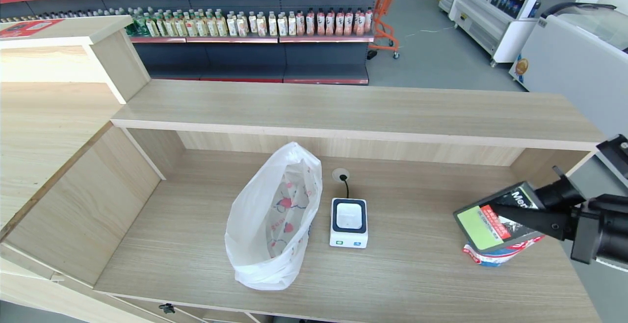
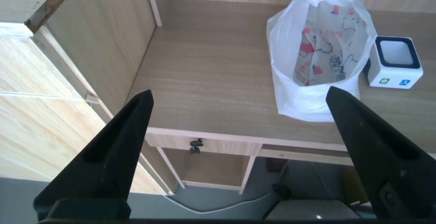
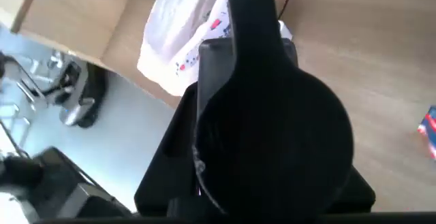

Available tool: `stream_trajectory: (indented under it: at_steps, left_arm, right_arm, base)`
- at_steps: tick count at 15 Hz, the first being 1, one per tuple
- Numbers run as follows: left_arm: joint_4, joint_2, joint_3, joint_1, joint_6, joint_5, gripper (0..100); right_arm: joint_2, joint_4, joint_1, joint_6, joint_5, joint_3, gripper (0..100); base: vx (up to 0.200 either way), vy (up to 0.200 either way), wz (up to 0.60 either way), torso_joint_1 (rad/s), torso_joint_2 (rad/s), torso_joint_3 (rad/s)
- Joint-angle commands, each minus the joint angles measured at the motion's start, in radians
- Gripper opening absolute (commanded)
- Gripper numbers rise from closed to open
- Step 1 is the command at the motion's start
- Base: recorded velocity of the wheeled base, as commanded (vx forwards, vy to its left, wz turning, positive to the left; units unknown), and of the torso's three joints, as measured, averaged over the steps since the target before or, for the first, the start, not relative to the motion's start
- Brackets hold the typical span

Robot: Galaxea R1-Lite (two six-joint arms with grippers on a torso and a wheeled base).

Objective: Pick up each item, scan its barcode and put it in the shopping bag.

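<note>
The right gripper (image 1: 505, 215), pinching what looks like a dark box (image 1: 478, 228), must next carry its barcode over the scanner (image 1: 349, 222).

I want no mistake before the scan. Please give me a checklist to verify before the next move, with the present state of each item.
1. Grip of right tool on dark box: ok, shut on it.
2. Box's barcode facing scanner: cannot tell.
3. Top of scanner uncovered: ok.
4. Mouth of shopping bag open, bag upright: ok.
5. Open left tool away from scanner: ok.
</note>
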Motion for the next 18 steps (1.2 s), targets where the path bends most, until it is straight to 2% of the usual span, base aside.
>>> stream_trajectory:
  at_steps: [1, 3, 6, 17, 18]
  left_arm:
    - [0.0, 0.0, 0.0, 0.0, 0.0, 0.001, 100]
    - [0.0, 0.0, 0.0, 0.0, 0.0, 0.001, 100]
    - [0.0, 0.0, 0.0, 0.0, 0.0, 0.001, 100]
    - [0.0, 0.0, 0.0, 0.0, -0.002, 0.001, 100]
    - [0.0, 0.0, -0.001, 0.0, -0.002, 0.001, 100]
  right_arm:
    - [0.12, -0.051, 0.029, 0.303, -0.126, -0.033, 0]
    - [0.192, -0.075, 0.085, 0.473, -0.222, -0.041, 0]
    - [0.233, -0.088, 0.106, 0.521, -0.261, -0.035, 0]
    - [0.221, -0.088, 0.14, 0.532, -0.268, -0.013, 0]
    - [0.221, -0.088, 0.14, 0.532, -0.268, -0.01, 0]
  base:
    - [0.0, 0.0, 0.0, 0.0, 0.0, 0.0]
    - [0.0, 0.0, 0.0, 0.0, 0.0, 0.0]
    - [0.0, 0.0, 0.0, 0.0, 0.0, 0.0]
    - [0.0, 0.0, 0.0, 0.0, 0.0, 0.0]
    - [-0.2, 0.2, 0.0, 0.002, 0.01, 0.002]
